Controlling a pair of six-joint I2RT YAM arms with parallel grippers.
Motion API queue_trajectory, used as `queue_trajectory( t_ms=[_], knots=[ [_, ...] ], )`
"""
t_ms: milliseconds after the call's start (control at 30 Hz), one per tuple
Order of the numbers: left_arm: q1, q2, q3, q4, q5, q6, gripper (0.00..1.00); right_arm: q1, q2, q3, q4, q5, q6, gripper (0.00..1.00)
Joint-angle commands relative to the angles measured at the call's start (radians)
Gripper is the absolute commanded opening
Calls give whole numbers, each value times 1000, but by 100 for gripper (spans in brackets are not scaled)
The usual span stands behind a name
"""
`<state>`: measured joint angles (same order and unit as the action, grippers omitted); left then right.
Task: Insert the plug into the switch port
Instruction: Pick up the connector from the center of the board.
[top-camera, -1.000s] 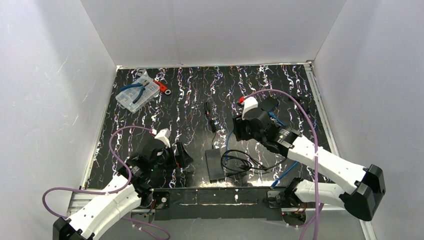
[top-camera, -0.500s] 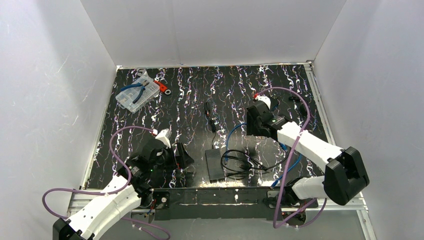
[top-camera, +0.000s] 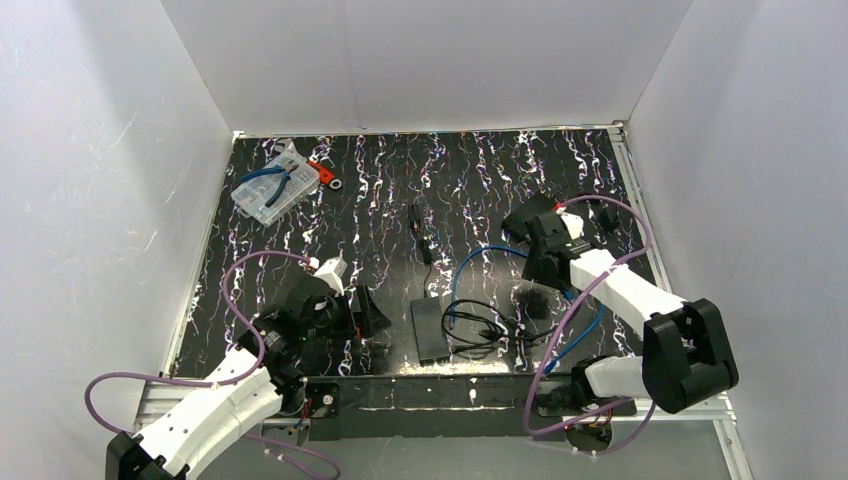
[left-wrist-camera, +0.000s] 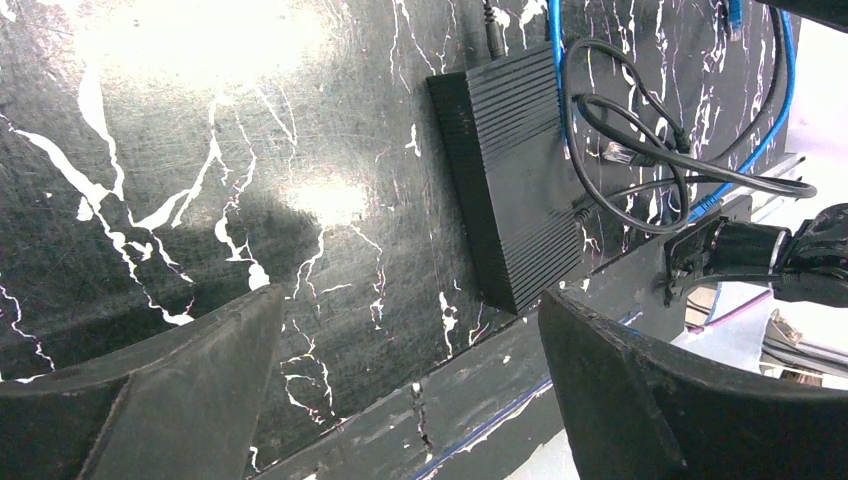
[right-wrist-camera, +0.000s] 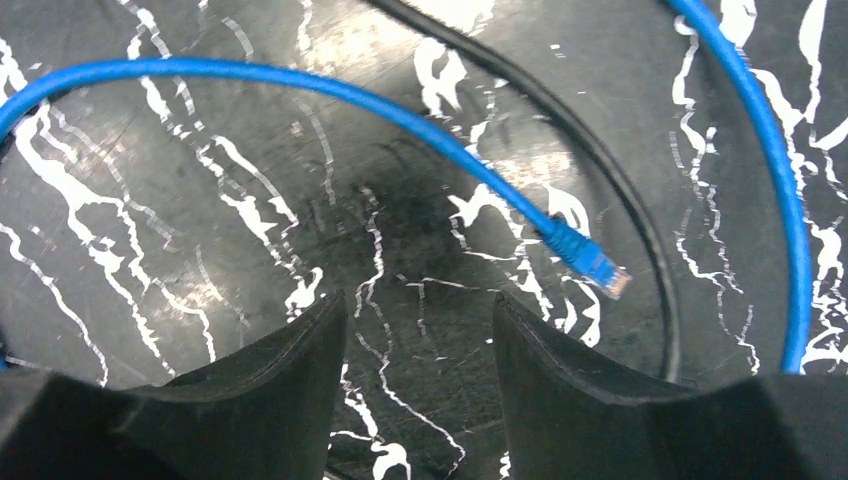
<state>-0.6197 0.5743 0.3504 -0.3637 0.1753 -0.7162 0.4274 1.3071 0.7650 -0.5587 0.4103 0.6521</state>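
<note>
The plug (right-wrist-camera: 598, 267), blue with a clear tip, lies flat on the table (top-camera: 300, 250) at the end of a blue cable (right-wrist-camera: 300, 85), in front of the switch (top-camera: 432, 328) and well apart from it. In the right wrist view its long axis runs on a diagonal from upper left to lower right, with the clear tip pointing lower right. From the top view the plug is hidden and its heading toward the switch cannot be told. The cable sweeps in a broad arc to the plug, and a black cable (right-wrist-camera: 600, 170) curves round it. The right gripper (right-wrist-camera: 420, 310) hovers just over this spot with its jaws partly apart and nothing between them. The plug sits beyond one finger (right-wrist-camera: 600, 400), not in the gap. The switch is a flat black box just behind the right gripper; a black ribbed power adapter lies near the table's front edge, its long axis running front to back, with cable loops lying against its right side. The left gripper (left-wrist-camera: 410, 300) hangs low to the left of the power adapter, jaws spread wide and empty. At the far left corner sits a clear box (top-camera: 262, 200) with pliers (top-camera: 270, 178) on it
</note>
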Motion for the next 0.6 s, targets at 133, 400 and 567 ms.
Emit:
queue_trajectory(
  t_ms=[133,400,567],
  knots=[
    [-3,2,-8,16,27,18,98,-132,-44,-35,25,-30,32,61],
    [-3,1,-11,20,36,15,98,-213,31,-7,34,-86,29,61],
    [-3,4,-11,22,41,15,98,-229,93,16,33,-110,24,60]
  ],
)
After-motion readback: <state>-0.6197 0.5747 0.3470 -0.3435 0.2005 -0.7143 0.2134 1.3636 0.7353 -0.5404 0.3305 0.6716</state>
